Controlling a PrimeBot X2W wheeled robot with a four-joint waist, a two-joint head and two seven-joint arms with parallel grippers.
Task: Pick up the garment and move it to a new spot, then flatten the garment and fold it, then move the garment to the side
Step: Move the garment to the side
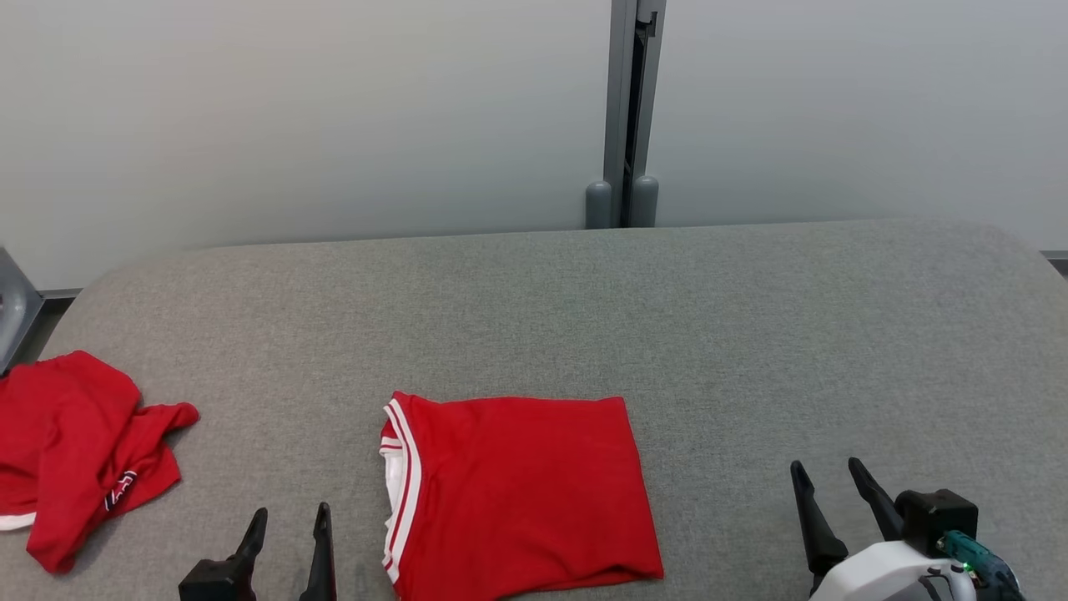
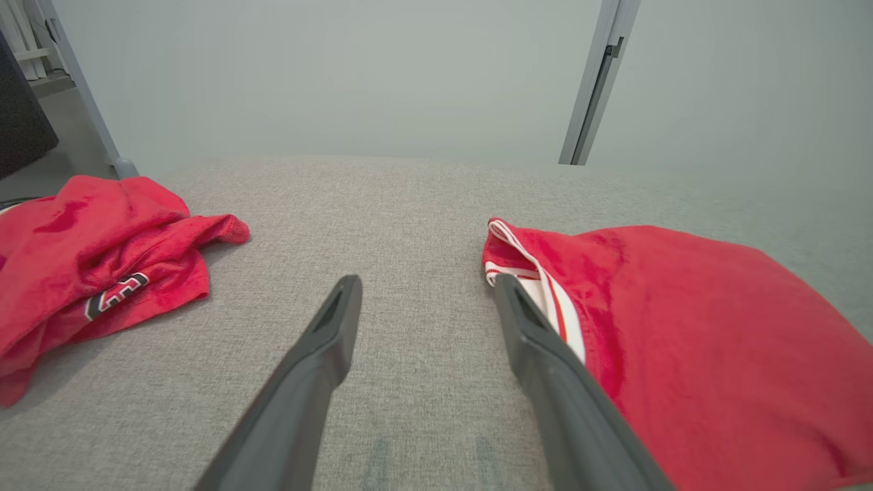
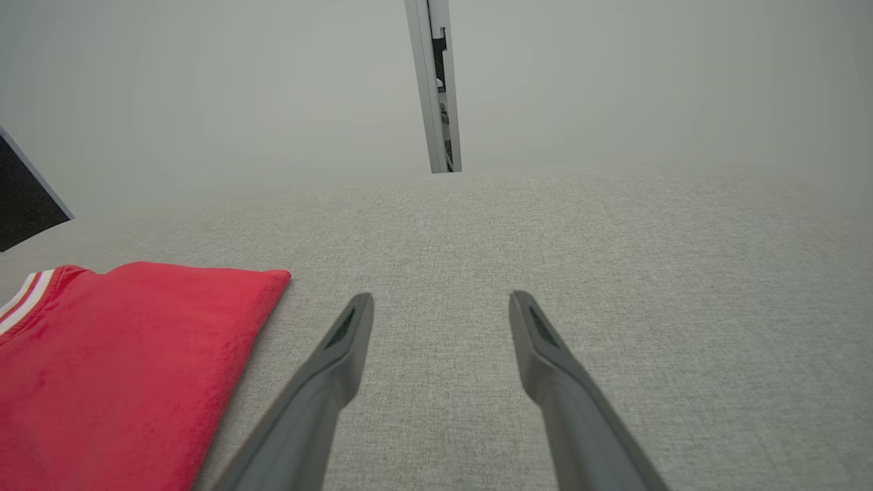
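Note:
A red garment (image 1: 517, 492) with white-striped trim lies folded into a neat rectangle near the front middle of the grey table (image 1: 584, 317). It also fills the right of the left wrist view (image 2: 696, 327) and the lower left of the right wrist view (image 3: 123, 354). My left gripper (image 1: 292, 517) stands open just left of it, fingers apart with bare table between them (image 2: 423, 283). Well to the garment's right, my right gripper (image 1: 826, 472) is open too, over bare table (image 3: 440, 300). Neither one touches the cloth.
A second red garment (image 1: 75, 459) lies crumpled at the table's front left edge, seen too in the left wrist view (image 2: 95, 259). Behind the table a pale wall has a grey post (image 1: 630, 117). A dark object (image 3: 20, 204) stands off the table's left side.

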